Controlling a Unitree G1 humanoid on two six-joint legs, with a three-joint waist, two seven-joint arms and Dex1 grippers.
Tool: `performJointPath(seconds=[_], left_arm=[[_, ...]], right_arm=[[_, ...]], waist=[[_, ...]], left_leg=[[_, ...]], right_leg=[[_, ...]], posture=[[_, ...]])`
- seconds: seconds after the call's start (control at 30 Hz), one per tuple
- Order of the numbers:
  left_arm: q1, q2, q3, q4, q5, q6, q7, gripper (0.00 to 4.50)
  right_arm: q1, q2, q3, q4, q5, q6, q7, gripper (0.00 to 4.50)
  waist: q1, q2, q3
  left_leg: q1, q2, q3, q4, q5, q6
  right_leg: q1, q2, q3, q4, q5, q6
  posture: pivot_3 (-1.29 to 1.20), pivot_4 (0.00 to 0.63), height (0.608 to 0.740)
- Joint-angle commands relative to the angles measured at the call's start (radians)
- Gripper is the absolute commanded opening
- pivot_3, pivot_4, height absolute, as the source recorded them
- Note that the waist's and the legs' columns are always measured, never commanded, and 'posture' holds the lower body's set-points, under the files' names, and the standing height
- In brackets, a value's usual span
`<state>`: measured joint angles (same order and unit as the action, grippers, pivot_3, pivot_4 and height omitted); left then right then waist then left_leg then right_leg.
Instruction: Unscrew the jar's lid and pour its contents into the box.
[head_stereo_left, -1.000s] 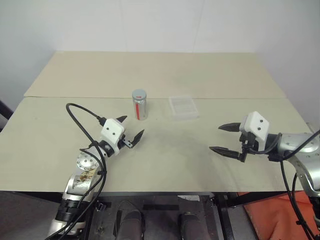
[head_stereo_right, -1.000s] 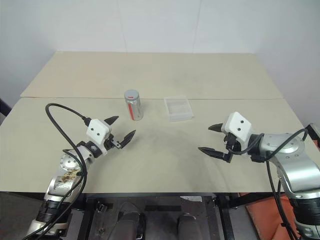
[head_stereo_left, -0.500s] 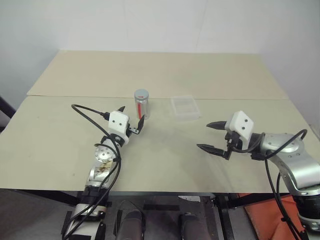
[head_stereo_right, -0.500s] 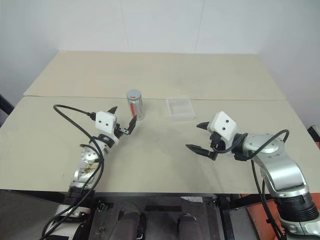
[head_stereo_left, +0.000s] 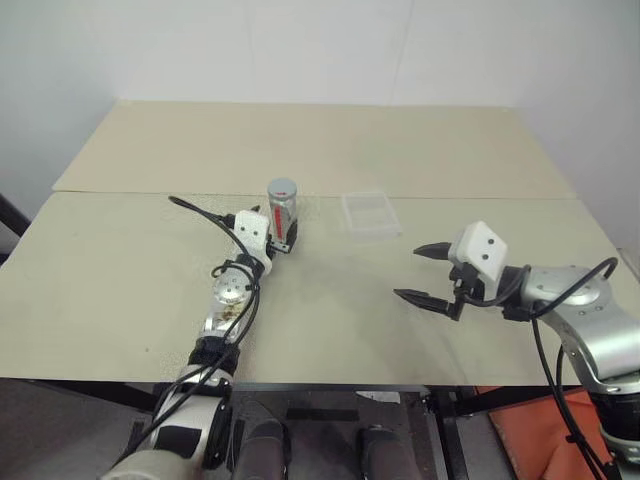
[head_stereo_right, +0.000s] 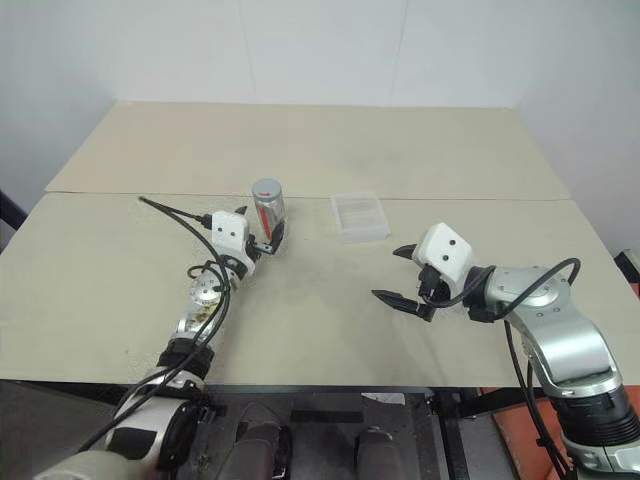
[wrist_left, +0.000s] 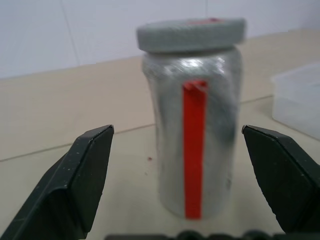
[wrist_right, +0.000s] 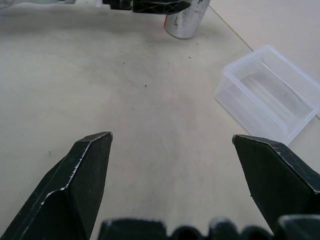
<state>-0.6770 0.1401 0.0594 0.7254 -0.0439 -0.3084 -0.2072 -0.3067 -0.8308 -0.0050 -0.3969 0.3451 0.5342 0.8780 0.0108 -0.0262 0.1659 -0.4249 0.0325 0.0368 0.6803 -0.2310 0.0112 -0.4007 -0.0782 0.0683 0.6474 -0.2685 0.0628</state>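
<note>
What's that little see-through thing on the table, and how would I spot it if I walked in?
Look at the long seam across the beige table. Just on the robot's side of it, near the middle, stands a silvery jar with a red stripe and a grey lid; the box lies beside it, toward the robot's right. It is low, flat and clear, where the jar is tall and shiny.

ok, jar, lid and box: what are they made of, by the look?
Jar: looks like shiny metal or foil wrap, given the silvery glare; can't tell which. Lid: matte grey with a grainy surface, probably plastic. Box: clear glossy plastic; the table shows through it.
</note>
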Motion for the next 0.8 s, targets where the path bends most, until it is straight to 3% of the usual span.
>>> performJointPath(seconds=[0.03,0.33,0.43,0.63,0.8], left_arm=[[-0.046,-0.011,0.019,0.056,-0.019,-0.057,-0.003,4.48],[-0.124,-0.012,0.021,0.207,-0.008,-0.138,-0.027,4.48],[-0.127,-0.022,0.027,0.221,-0.021,-0.151,-0.054,3.9],[-0.139,-0.039,0.042,0.252,-0.033,-0.163,-0.056,2.0],[-0.141,-0.033,0.036,0.262,-0.018,-0.176,-0.051,1.89]], right_arm=[[-0.008,-0.005,-0.025,-0.054,0.008,0.016,-0.017,4.5],[0.011,-0.012,-0.042,-0.063,0.003,0.042,-0.036,4.5],[0.016,-0.01,-0.039,-0.064,0.002,0.049,-0.044,4.5],[0.019,-0.011,-0.034,-0.062,-0.006,0.048,-0.058,4.5],[0.018,-0.005,-0.028,-0.059,-0.015,0.047,-0.069,4.5]], waist=[[0.0,0.0,0.0],[0.001,0.0,0.0],[0.0,0.0,0.0],[0.0,0.0,0.0],[0.0,0.0,0.0]], left_leg=[[0.0,0.0,0.0,0.0,0.0,0.0],[0.0,0.0,0.001,0.0,0.0,0.0],[0.0,0.0,0.001,0.0,0.0,0.0],[0.0,0.0,0.001,0.0,0.0,0.0],[0.0,0.0,0.001,0.0,0.0,0.0]], right_leg=[[0.0,0.0,0.0,0.0,0.0,0.0],[0.0,0.0,0.0,0.0,0.0,0.0],[0.0,0.0,0.0,0.0,0.0,0.0],[0.0,0.0,0.0,0.0,0.0,0.0],[0.0,0.0,0.0,0.0,0.0,0.0]], posture=[[0.0,0.15,0.74],[0.0,0.15,0.74],[0.0,0.15,0.74],[0.0,0.15,0.74],[0.0,0.15,0.74]])
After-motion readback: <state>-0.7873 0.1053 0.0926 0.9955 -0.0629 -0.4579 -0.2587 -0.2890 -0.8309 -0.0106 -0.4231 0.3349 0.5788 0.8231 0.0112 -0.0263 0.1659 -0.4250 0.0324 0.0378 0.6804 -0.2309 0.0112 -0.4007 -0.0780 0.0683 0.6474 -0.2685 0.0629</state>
